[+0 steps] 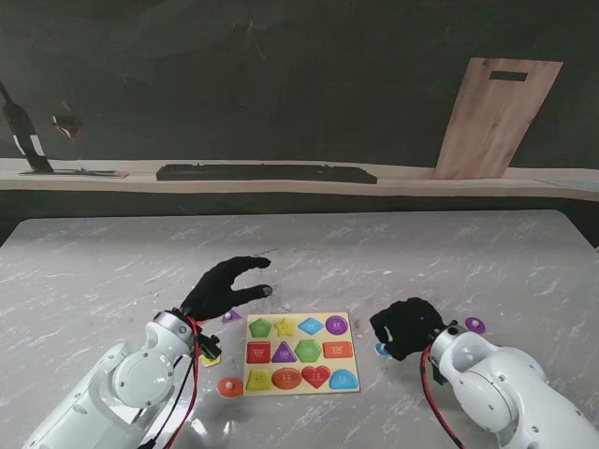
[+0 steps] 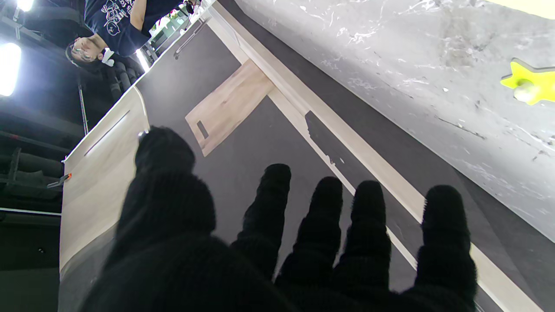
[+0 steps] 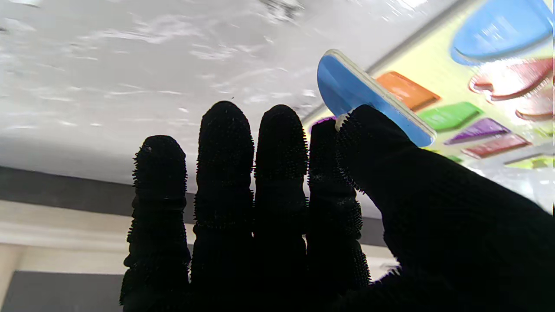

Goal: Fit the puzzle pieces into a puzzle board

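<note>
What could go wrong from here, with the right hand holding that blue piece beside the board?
1. The right hand pinches the blue rounded puzzle piece only by its small knob, between thumb and finger, so it may twist or drop.
2. The yellow puzzle board lies loose on the marble table; pressing the piece in could shift it.
3. The open left hand hovers near the board's corner and could crowd the placement.

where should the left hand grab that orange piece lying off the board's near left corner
By the small knob at the centre of the orange piece, coming straight down from above. It lies flat on the table, so its thin edges give fingers little purchase. It sits close beside the puzzle board, so a side approach from the right looks crowded. The left hand is open.
</note>
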